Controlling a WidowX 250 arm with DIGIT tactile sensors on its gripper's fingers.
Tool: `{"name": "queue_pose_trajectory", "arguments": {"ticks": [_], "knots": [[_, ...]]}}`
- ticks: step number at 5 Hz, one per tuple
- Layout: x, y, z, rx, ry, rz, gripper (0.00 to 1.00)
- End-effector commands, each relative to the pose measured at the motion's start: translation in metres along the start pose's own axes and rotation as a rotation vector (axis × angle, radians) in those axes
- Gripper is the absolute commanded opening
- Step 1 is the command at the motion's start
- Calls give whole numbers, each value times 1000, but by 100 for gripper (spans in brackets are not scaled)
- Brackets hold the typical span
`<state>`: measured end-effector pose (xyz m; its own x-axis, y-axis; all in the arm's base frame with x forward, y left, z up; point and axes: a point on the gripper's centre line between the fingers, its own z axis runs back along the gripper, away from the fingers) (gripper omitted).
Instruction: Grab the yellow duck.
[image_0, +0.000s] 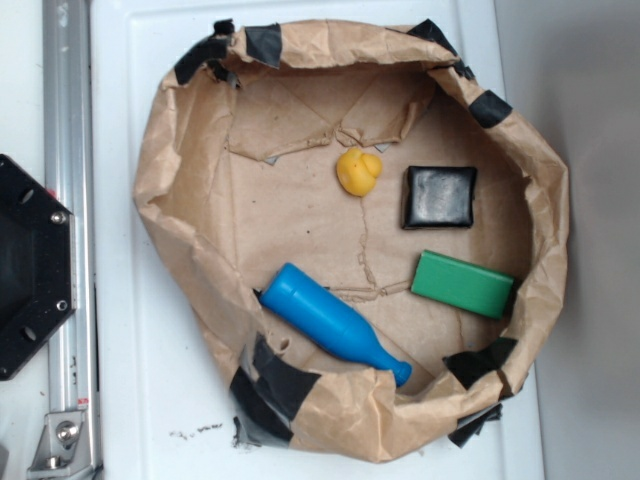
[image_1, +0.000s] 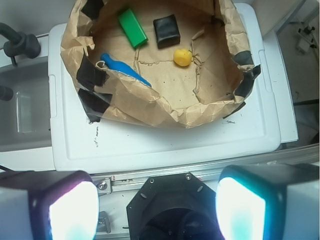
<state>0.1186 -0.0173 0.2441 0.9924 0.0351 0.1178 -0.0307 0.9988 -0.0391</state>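
Observation:
The yellow duck (image_0: 358, 171) (image_1: 182, 57) sits on the floor of a brown paper basin (image_0: 200, 160) (image_1: 165, 110), near its back wall and just left of a black square block (image_0: 439, 196) (image_1: 166, 31). My gripper (image_1: 156, 210) shows only in the wrist view. Its two fingers (image_1: 65, 207) stand wide apart at the bottom of that frame, open with nothing between them. It hovers over the black robot base (image_1: 175, 210), well short of the basin and far from the duck.
A blue bowling pin (image_0: 330, 325) (image_1: 125, 69) lies near the basin's front wall. A green block (image_0: 462, 284) (image_1: 132, 27) lies at the right. The basin rests on a white lid (image_0: 130, 350) (image_1: 150, 145). A metal rail (image_0: 68, 250) and black base (image_0: 30, 265) run along the left.

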Motion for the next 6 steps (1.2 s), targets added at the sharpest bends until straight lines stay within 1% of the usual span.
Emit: {"name": "queue_pose_trajectory", "arguments": {"ticks": [1,2,3,4,5,6], "knots": [[0,0,0,0,0,0,100],[42,10,-22,42,-45,-128,100],[73,12,-48,41,-81,-354,100],[99,16,-89,97,-27,-491,100],[117,22,-124,167,52,-660,100],[127,30,-131,161,79,-638,100]]}}
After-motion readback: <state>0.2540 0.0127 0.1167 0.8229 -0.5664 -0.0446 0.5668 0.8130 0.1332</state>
